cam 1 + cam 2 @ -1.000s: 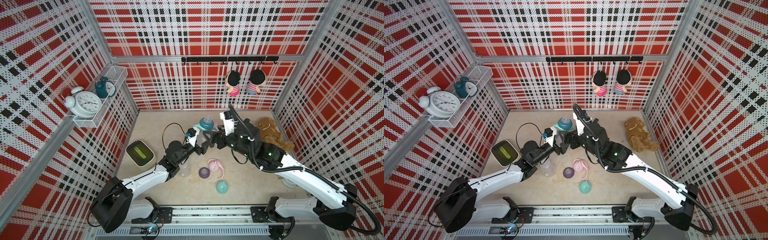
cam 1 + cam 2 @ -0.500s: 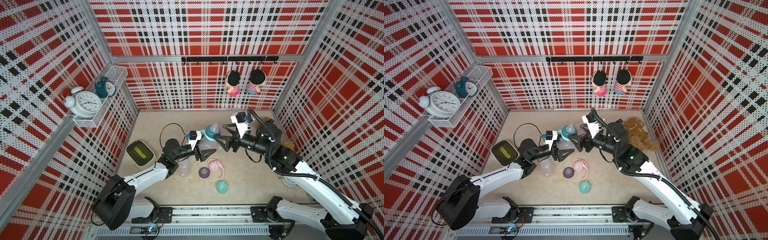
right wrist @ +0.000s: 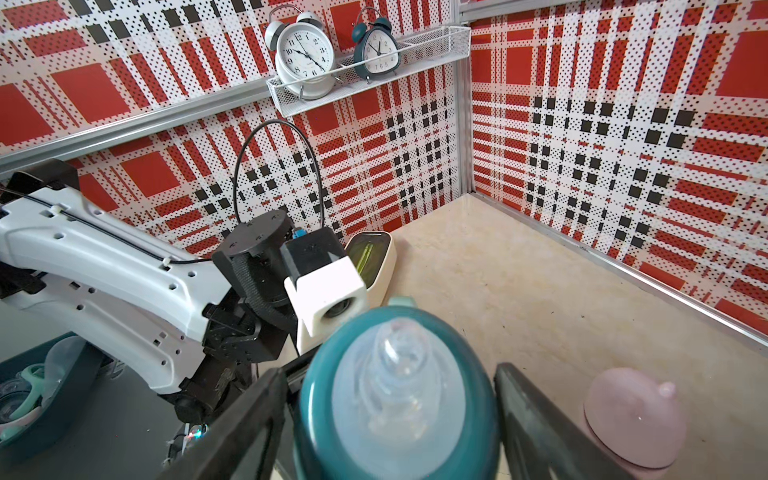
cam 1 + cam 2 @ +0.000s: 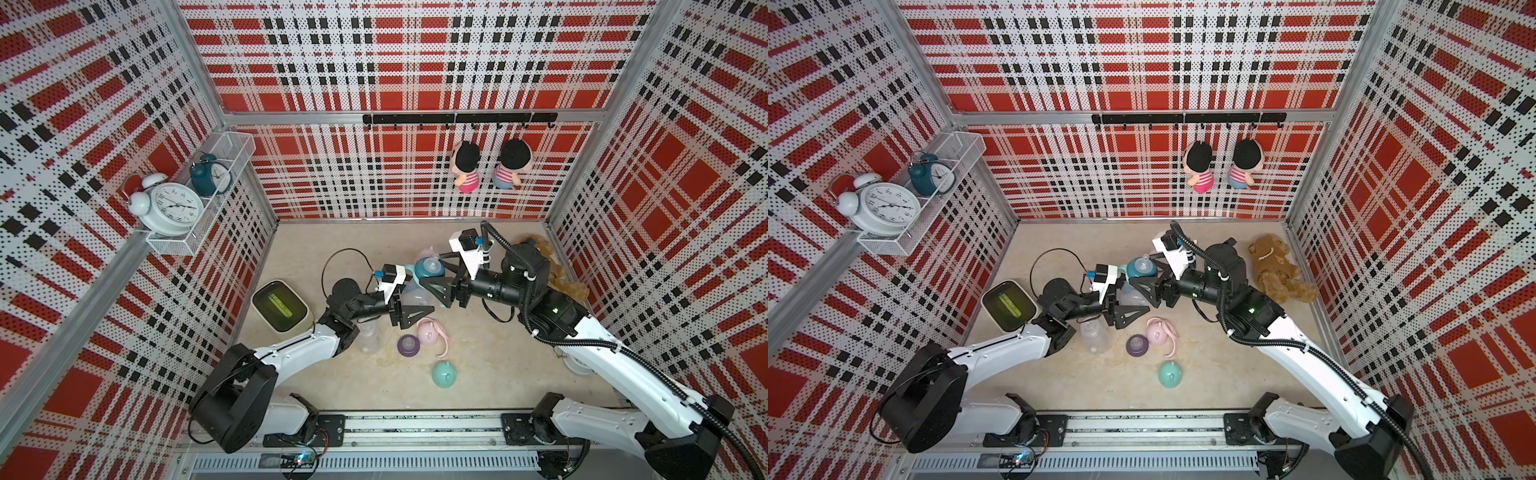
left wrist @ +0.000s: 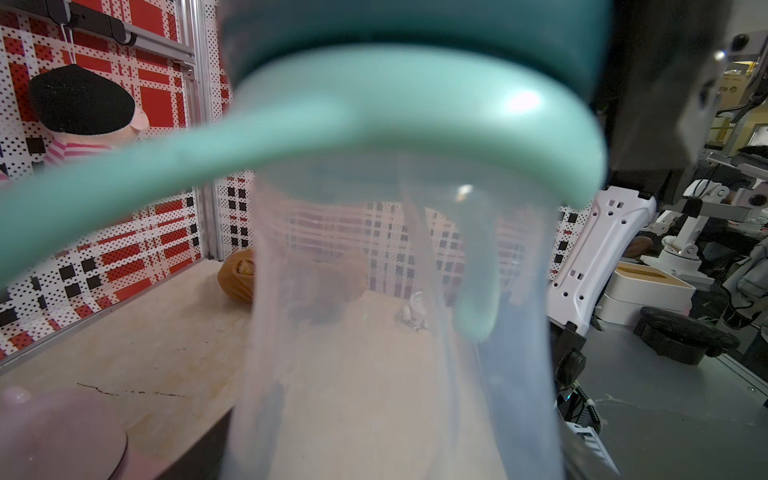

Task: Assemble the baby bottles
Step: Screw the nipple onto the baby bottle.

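Spare bottle: the bare clear bottle [image 4: 368,337] stands on the desk [image 4: 498,365], right beside the left arm [image 4: 291,353]; a swing of that arm could topple it.
Left grip: the left end effector [image 4: 409,298] is clenched on the teal bottle [image 5: 395,332], held between the two arms; the smooth body may spin in the grip when its top is twisted.
Top: the teal collar [image 3: 320,419] sits above the handle ring [image 5: 374,124]; seated crooked, its threads could cross.
Right grip: the right end effector [image 4: 435,271] has its jaws flanking the collar; I cannot tell whether they press on it. An off-centre pinch could squash the nipple [image 3: 399,365].
Loose parts: the purple collar [image 4: 407,345], pink cap [image 4: 428,330] and teal cap [image 4: 444,373] lie below; a dropped bottle would scatter them.
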You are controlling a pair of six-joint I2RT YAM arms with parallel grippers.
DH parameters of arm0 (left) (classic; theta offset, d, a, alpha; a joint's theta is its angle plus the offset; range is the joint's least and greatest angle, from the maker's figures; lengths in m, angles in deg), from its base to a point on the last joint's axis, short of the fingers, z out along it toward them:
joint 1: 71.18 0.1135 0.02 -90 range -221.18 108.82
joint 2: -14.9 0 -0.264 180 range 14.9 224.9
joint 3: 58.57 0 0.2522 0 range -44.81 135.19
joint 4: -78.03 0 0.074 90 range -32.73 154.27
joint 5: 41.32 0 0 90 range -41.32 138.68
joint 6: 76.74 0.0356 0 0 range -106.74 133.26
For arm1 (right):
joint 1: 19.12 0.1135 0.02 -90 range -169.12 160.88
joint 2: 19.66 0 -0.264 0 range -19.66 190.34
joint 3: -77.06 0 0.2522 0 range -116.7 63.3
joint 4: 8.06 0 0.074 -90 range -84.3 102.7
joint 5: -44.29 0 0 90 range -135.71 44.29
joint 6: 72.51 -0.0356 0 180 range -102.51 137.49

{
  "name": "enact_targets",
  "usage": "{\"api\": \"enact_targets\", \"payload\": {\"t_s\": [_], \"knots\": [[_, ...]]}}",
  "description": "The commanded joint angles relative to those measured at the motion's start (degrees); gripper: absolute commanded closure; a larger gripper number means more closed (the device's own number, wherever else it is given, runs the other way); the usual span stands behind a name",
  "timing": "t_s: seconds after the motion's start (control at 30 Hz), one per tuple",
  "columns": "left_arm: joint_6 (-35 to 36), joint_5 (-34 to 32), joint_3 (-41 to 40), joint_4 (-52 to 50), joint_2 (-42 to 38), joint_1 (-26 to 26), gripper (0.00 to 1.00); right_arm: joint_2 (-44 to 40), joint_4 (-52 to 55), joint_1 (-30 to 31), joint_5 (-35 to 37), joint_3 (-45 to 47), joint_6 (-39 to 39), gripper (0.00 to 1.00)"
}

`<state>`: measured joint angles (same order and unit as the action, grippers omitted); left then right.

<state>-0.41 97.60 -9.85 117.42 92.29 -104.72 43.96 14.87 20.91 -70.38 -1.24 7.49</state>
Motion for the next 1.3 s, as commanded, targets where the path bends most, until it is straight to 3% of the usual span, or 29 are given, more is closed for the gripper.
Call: {"api": "enact_targets", "payload": {"t_s": [0.0,0.23,0.33,0.5,0.7,0.87,1.0,1.1,1.27], "knots": [[-0.30,0.38,1.25,2.75,0.13,-0.41,1.00,0.83,-1.72,-0.30,-0.23,-0.99,1.47,0.21],[0.20,0.03,1.25,2.20,0.20,-0.47,1.00,1.12,-2.39,-0.30,1.02,-1.06,1.47,0.26],[0.62,-0.15,1.49,1.31,0.31,-0.47,1.00,1.25,-2.64,-0.26,1.02,-1.12,1.22,0.20],[1.08,-0.48,1.86,0.43,0.40,-0.73,1.00,0.73,-4.24,-0.30,1.34,-0.59,0.68,0.20],[1.79,-0.75,2.21,-0.65,0.33,-0.83,1.00,0.84,-4.52,-0.30,1.73,-0.40,0.86,0.26],[2.55,-1.68,2.39,-1.89,0.30,-0.83,1.00,1.15,-4.56,-0.29,1.98,-0.50,0.27,0.41],[3.19,-2.59,2.14,-2.13,-0.28,-0.83,1.00,1.89,-3.28,-0.30,1.81,-0.86,0.07,0.44],[3.80,-5.28,1.96,-2.34,-0.87,-0.87,1.00,1.78,-3.12,-0.30,1.77,-0.51,-0.66,0.47],[6.62,-17.37,1.43,-3.26,-2.82,-2.24,1.00,2.35,-1.24,0.24,4.15,-0.90,-3.74,0.53]]}}
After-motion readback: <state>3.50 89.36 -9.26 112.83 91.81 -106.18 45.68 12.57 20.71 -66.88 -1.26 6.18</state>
